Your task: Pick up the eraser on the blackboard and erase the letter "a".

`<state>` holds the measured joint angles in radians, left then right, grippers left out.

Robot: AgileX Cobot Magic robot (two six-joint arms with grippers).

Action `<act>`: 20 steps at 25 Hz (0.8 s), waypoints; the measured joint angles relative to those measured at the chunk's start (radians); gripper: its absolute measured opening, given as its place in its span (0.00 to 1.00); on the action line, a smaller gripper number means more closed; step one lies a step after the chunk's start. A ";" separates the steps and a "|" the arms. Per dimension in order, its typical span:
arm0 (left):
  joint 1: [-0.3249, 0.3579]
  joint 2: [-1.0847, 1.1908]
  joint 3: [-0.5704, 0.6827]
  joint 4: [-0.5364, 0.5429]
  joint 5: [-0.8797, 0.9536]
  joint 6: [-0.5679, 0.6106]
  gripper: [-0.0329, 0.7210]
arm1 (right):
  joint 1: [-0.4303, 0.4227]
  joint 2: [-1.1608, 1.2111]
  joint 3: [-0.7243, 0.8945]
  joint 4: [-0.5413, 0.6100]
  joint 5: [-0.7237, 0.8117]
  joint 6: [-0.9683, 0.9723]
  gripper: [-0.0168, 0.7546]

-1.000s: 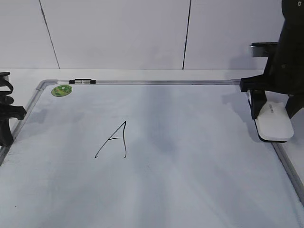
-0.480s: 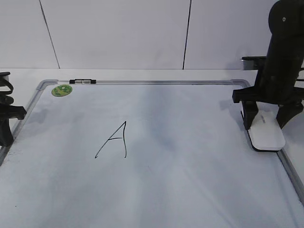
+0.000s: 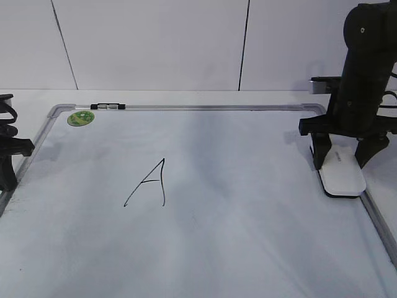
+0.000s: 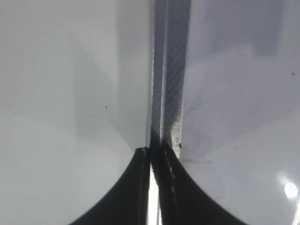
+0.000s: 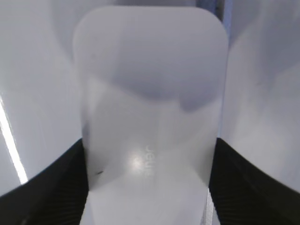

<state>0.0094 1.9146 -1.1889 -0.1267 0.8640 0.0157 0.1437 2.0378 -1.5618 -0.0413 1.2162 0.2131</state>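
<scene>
the right tool (image 3: 343, 162), clamped on the eraser (image 3: 342, 175) at the blackboard (image 3: 248, 248) edge, might wipe the capital letter (image 3: 149, 183) by mistake.

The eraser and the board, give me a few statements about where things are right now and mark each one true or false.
1. The right pincer has its fingers on either side of the eraser. True.
2. The eraser lies in the middle of the blackboard. False: it sits near the board's right edge, beside the frame.
3. The capital A is wiped halfway off. False: its strokes show whole.
4. The green sticker is at the board's far left corner. True.
5. The left pincer holds a marker. False: its jaws are together with nothing between them, over the board's frame.
</scene>
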 joint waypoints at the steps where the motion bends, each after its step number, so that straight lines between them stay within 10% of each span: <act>1: 0.000 0.000 0.000 0.000 0.000 0.000 0.06 | 0.000 0.002 0.000 0.000 0.000 0.000 0.76; 20: 0.000 0.000 0.000 0.000 -0.002 0.000 0.06 | 0.000 0.024 -0.004 -0.002 0.000 -0.001 0.76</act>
<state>0.0094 1.9146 -1.1889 -0.1267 0.8622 0.0157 0.1437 2.0615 -1.5658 -0.0432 1.2162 0.2124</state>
